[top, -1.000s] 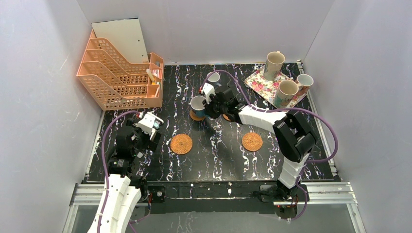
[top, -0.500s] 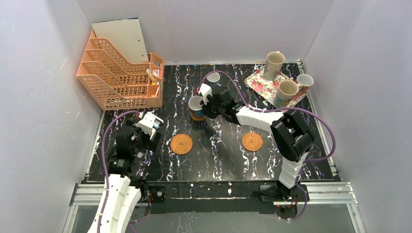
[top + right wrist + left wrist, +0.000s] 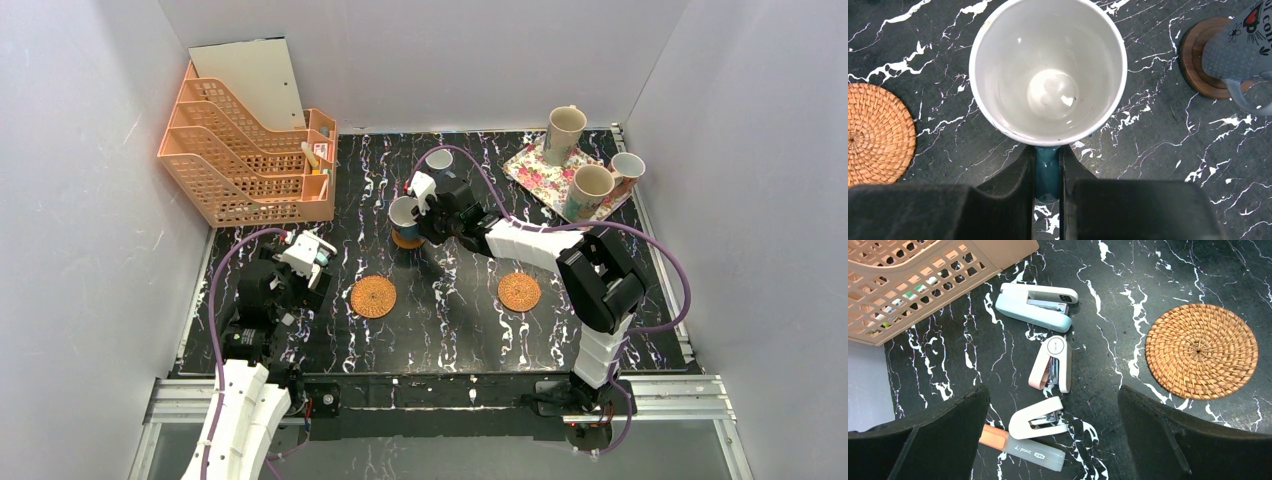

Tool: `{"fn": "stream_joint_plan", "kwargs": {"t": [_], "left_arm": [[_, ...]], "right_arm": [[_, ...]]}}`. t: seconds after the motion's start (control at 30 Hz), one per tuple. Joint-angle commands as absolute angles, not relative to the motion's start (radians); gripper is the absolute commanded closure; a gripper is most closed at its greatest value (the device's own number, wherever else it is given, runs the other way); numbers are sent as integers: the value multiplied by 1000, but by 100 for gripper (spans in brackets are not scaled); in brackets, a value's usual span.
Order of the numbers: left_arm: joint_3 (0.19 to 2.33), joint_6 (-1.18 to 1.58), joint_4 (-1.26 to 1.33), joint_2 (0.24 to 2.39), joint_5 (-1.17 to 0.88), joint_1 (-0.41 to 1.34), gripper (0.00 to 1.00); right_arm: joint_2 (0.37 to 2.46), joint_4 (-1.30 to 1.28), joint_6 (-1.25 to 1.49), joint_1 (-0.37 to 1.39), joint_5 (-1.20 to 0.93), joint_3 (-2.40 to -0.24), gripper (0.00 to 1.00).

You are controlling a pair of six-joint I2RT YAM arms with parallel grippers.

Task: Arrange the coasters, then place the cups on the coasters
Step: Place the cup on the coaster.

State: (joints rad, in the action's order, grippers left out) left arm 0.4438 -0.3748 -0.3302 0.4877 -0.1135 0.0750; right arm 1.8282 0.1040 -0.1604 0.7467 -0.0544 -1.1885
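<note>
At the left, the left tool (image 3: 1053, 390) is held spread and empty above the pale staplers (image 3: 1050, 365). Just to its right, 1 woven orange-tan wicker coaster (image 3: 1201, 351) lies bare.

Further right, the blue ceramic mug with a white inside (image 3: 1048, 75) is pinched by its handle in the right tool (image 3: 1048, 172). It is held upright over a round orange-tan wicker coaster (image 3: 405, 241); whether its base touches cannot be told. The step in hand is judged to be seating this mug. Next, it must be lowered centred, the handle released, and the tool withdrawn without tipping it.

Beyond, a second blue mug (image 3: 1235, 50) is stood on a dark brown wooden coaster (image 3: 1198, 67). A third wicker coaster (image 3: 519, 291) is uncovered. At the right rear, 2 large beige mugs (image 3: 565, 130) are stood on the rectangular floral tray (image 3: 530, 165), with 1 small brownish-orange mug (image 3: 627, 168) at its edge.

The black, white-veined tabletop (image 3: 450, 330) is enclosed by plain grey walls (image 3: 440, 60).
</note>
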Motion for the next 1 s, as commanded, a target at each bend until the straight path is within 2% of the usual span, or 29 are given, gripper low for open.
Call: {"fn": "stream_joint_plan", "kwargs": {"t": [0.0, 0.97], "left_arm": [[436, -382, -345, 477, -129, 68, 2], [437, -385, -347, 471, -137, 58, 2]], "right_arm": [[1799, 195, -164, 750, -41, -1244, 99], [1827, 124, -166, 749, -46, -1290, 99]]}}
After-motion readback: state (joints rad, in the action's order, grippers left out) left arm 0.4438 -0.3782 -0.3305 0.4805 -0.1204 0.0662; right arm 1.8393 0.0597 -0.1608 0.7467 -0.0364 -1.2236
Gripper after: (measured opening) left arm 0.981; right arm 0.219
